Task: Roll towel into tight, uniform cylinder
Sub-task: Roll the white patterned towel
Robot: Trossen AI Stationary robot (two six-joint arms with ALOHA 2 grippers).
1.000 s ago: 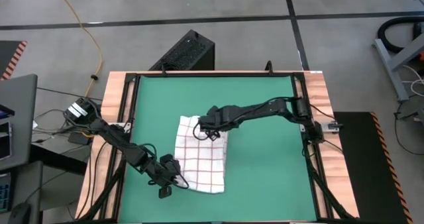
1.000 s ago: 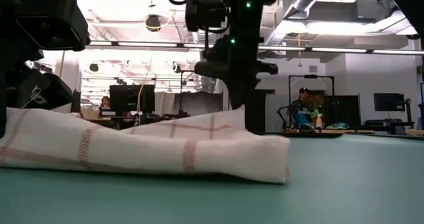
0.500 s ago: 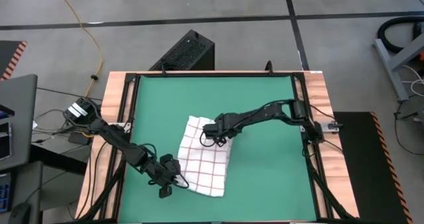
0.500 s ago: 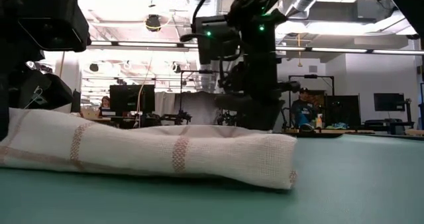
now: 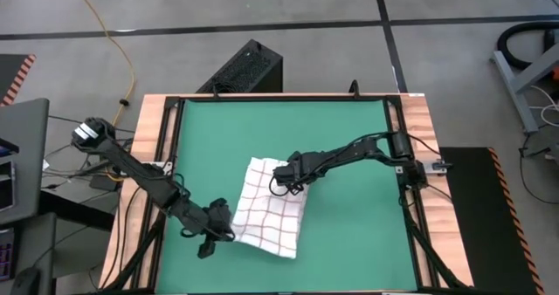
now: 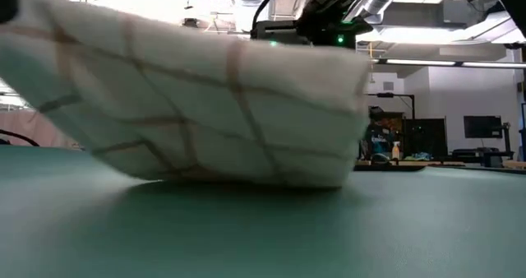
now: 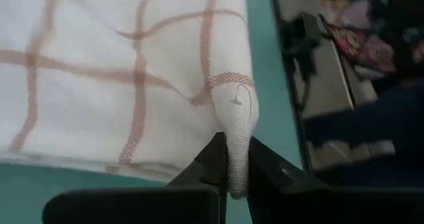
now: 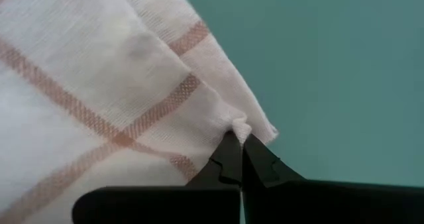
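Low view: towel fills the near frame, lifted off the mat at its near edge, underside showing, far edge touching the mat

High view: towel lies folded in the middle of the mat, a bit toward the front, long axis running front to back

Left gripper at the towel's front-left corner, fingers nipped tight on the cloth edge. Left wrist view confirms: both fingers closed on a thin pinch of towel hem, cloth fanning out beyond them, mat strip beside it

Right gripper farther back, at the towel's right edge near its back end, arm reaching in from the right side of the table. Right wrist view: fingers closed narrow on a small bunched corner of towel, bare mat on the other side

So both claws hold the towel, one at the front-left corner, one at the back-right edge, well apart

Towel not in a cylinder, looks like a loose flat fold with red-brown grid lines showing

Beyond the table: black box on the floor behind the back edge, yellow cable on the floor at back left. Low view far background: a person at a desk, monitors, details too small to tell
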